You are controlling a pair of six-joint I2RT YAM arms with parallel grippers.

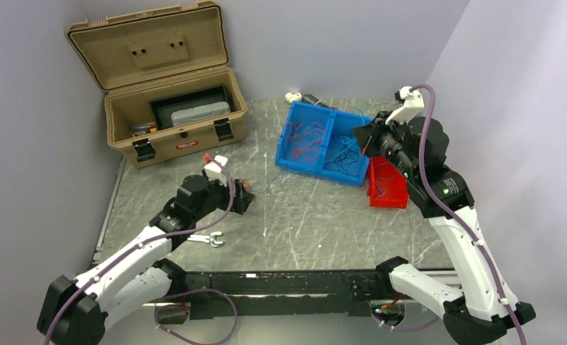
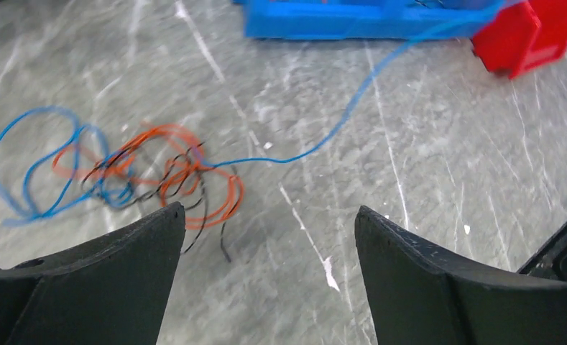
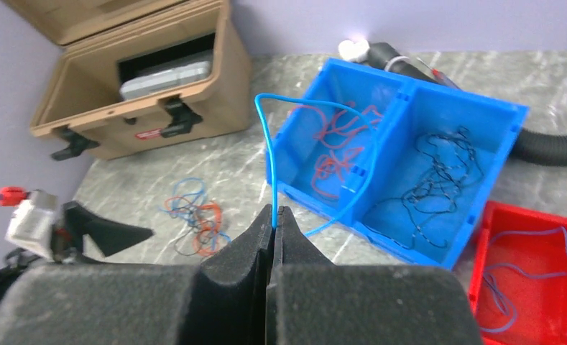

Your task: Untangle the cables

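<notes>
A small tangle of cables (image 2: 122, 172) in blue, orange and black lies on the grey table, just beyond my left fingertips; it also shows in the right wrist view (image 3: 197, 215). My left gripper (image 2: 269, 210) is open and empty, low over the table (image 1: 241, 195). One blue cable (image 2: 352, 100) runs from the tangle toward the bins. My right gripper (image 3: 273, 210) is shut on this blue cable (image 3: 262, 108), which arcs up over the blue bin. In the top view the right gripper (image 1: 366, 140) is raised above the bins.
The blue two-part bin (image 3: 409, 86) holds red wires on its left and black wires on its right. A red bin (image 3: 481, 287) holds a blue wire. An open tan case (image 1: 172, 108) stands back left. A black corrugated hose (image 3: 553, 147) lies behind the bins. A small metal tool (image 1: 208, 238) lies near the left arm.
</notes>
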